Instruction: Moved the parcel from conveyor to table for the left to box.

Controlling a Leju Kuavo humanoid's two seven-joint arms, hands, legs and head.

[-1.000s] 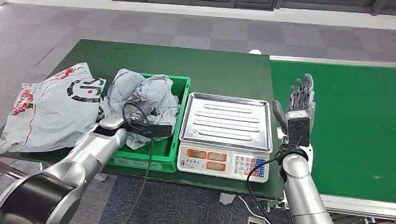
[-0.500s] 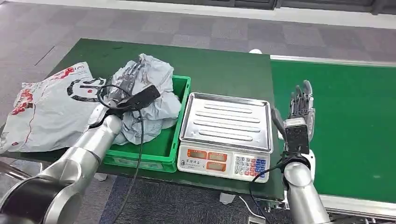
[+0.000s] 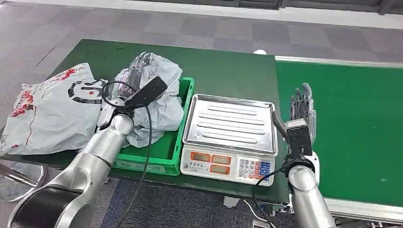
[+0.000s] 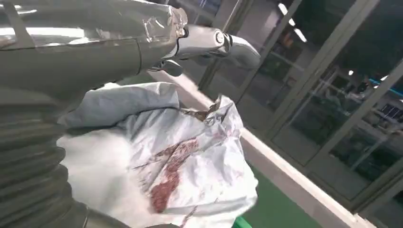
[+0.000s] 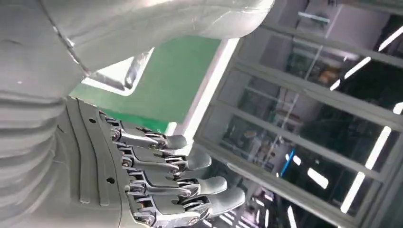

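A crumpled grey parcel bag [image 3: 164,104] hangs over the left end of the green bin [image 3: 188,101], its lower folds still inside the bin. My left hand [image 3: 134,72] rests open against it from the far side, fingers pressed into the plastic. The left wrist view has the parcel [image 4: 180,161], with red print, bunched against the left hand [image 4: 95,57], whose thumb reaches over it. At the near edge of the green conveyor [image 3: 361,128], right of the scale, my right hand [image 3: 302,102] stands upright with fingers spread and holds nothing. In the right wrist view the right hand [image 5: 142,180] is likewise empty.
A steel-topped weighing scale [image 3: 230,124] sits between the bin and the conveyor. A larger grey bag with red and black print [image 3: 50,111] lies on the green table [image 3: 223,71] left of the bin. A black cable loops off my left wrist.
My left hand has risen from inside the bin, lifting the grey parcel up. The right hand has shifted slightly and stays spread.
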